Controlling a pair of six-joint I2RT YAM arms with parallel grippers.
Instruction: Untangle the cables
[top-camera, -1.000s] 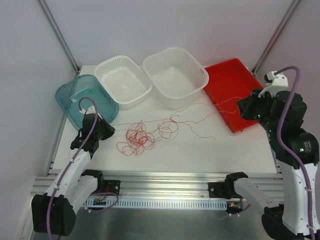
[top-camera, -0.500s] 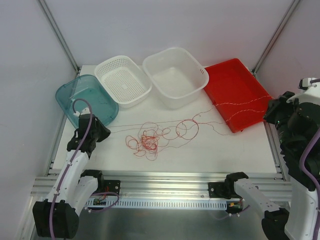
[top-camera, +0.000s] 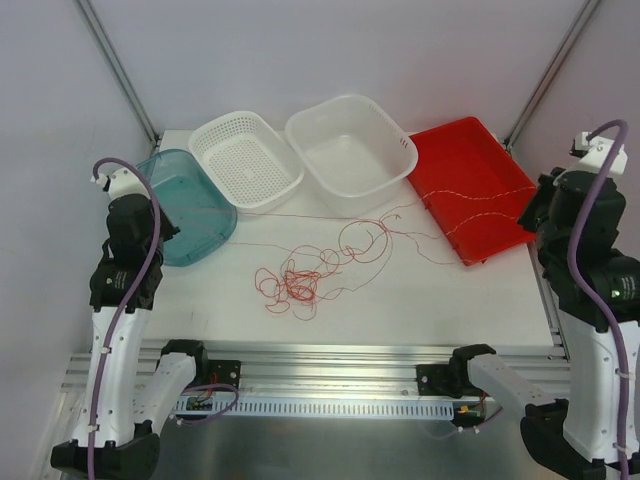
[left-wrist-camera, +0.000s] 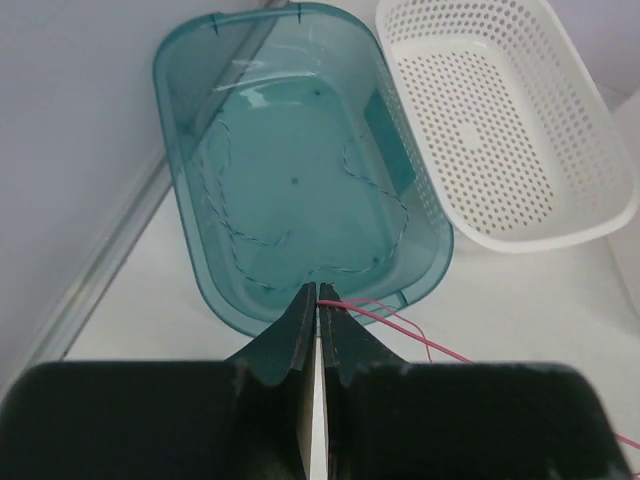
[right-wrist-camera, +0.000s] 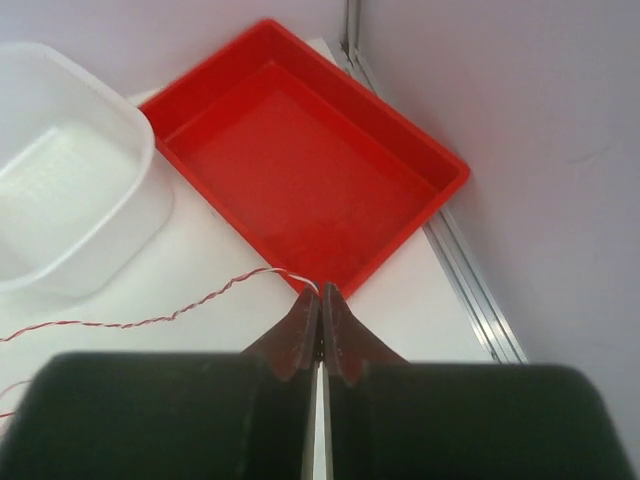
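The cables (top-camera: 300, 280) are hair-thin red-orange strands, knotted in a loose tangle at the table's middle, with wider loops (top-camera: 362, 240) trailing to the right. My left gripper (left-wrist-camera: 318, 298) hangs over the near end of the teal bin and is shut on red cable (left-wrist-camera: 390, 318), with two strands running off to the right. At the right side, my right gripper (right-wrist-camera: 320, 292) is shut on a red-and-white twisted strand (right-wrist-camera: 180, 313). That strand crosses the red tray (top-camera: 470, 165) towards the tangle.
A teal bin (left-wrist-camera: 178, 150) holds a blue-and-white twisted wire (left-wrist-camera: 262, 240). Beside it stand a white perforated basket (top-camera: 245, 160) and a white tub (top-camera: 350, 150). The red tray (right-wrist-camera: 300, 170) sits at the back right, against the frame rail.
My left arm has risen and swung back-left to the teal bin, drawing its strands out. The right arm moved right, then slightly back. The tangle has shifted and its loops have changed shape.
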